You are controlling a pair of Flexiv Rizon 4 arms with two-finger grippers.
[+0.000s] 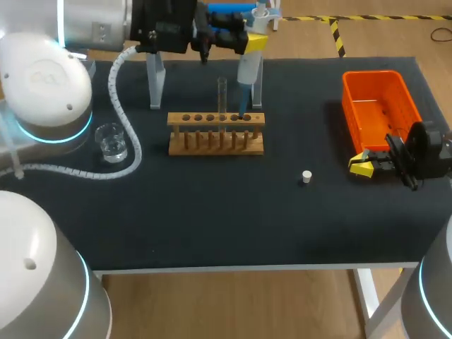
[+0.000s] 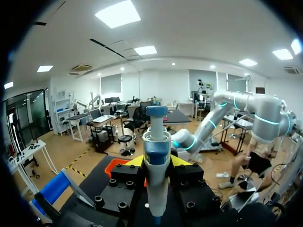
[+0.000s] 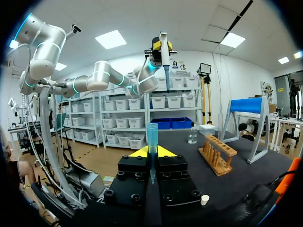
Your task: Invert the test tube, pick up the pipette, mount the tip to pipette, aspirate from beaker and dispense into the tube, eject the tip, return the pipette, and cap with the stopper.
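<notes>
My left gripper is shut on the white and blue pipette, held upright over the right end of the wooden rack; in the left wrist view the pipette stands between the yellow tips. A clear test tube stands upright in the rack. Near the orange bin, my right gripper is low over the table; its wrist view shows it shut on a blue pipette tip, wide end facing up. The beaker sits at the left. The white stopper lies on the table.
An orange bin stands at the right, just behind my right gripper. The pipette stand, with its blue top bar, is behind the rack. A ribbed hose from my left arm curls around the beaker.
</notes>
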